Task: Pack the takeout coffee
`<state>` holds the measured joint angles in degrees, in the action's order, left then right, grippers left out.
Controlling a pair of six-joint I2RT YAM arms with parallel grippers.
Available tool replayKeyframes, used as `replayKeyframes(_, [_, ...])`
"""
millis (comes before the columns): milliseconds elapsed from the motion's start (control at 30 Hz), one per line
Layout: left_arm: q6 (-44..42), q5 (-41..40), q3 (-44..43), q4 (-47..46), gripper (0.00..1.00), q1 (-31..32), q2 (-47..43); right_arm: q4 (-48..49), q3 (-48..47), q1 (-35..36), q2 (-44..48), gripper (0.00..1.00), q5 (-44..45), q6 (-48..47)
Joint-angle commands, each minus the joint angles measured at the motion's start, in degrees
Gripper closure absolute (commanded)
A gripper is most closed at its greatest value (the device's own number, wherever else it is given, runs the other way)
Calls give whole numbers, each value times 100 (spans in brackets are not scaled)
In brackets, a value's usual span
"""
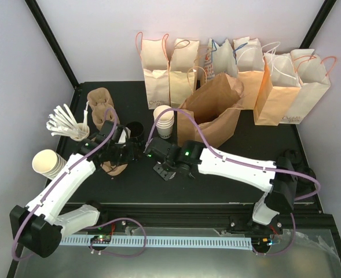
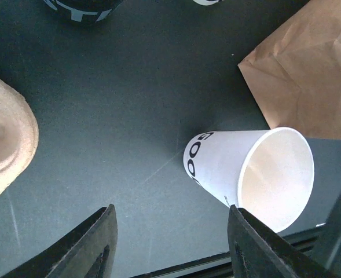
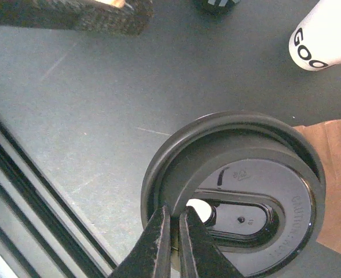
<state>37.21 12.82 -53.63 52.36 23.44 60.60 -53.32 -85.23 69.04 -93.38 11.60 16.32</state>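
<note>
The white paper cup [image 2: 239, 168] has black letters and an open mouth with no lid on it. It sits on the dark table just past my left gripper's right fingertip. It also shows at the top right of the right wrist view [image 3: 326, 40]. I cannot tell whether it stands or lies. My left gripper [image 2: 171, 211] [image 1: 124, 152] is open and empty. My right gripper [image 3: 175, 211] [image 1: 158, 159] is shut on the raised inner part of a round black plastic lid [image 3: 245, 174], held low over the table.
An open brown paper bag [image 1: 213, 113] lies behind the grippers, its edge near the cup [image 2: 309, 69]. A row of tan bags [image 1: 239, 69] lines the back wall. Also nearby are a cup stack [image 1: 164, 121], black lids [image 1: 134, 130], pulp carriers [image 1: 101, 107] and more cups [image 1: 48, 163].
</note>
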Motion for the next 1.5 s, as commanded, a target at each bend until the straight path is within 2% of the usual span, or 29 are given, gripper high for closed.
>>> replayKeyframes(0, [-70, 489, 171, -304, 45, -206, -127, -268, -305, 26, -302, 95, 346, -193])
replayKeyframes(633, [-334, 1032, 412, -511, 45, -501, -28, -766, -787, 22, -1191, 94, 594, -100])
replayKeyframes(900, [-354, 1225, 510, -555, 45, -559, -21, -759, -977, 22, -1360, 88, 502, -139])
replayKeyframes(1267, [-425, 1343, 579, -531, 45, -622, -45, -888, -1344, 19, -1503, 71, 633, -158])
replayKeyframes(1400, [-425, 1417, 599, -593, 45, -630, 9, -943, -1534, 9, -1394, 61, 653, -147])
replayKeyframes(1467, [-417, 1536, 620, -666, 44, -637, 65, -927, -1597, 6, -1290, 52, 628, -169])
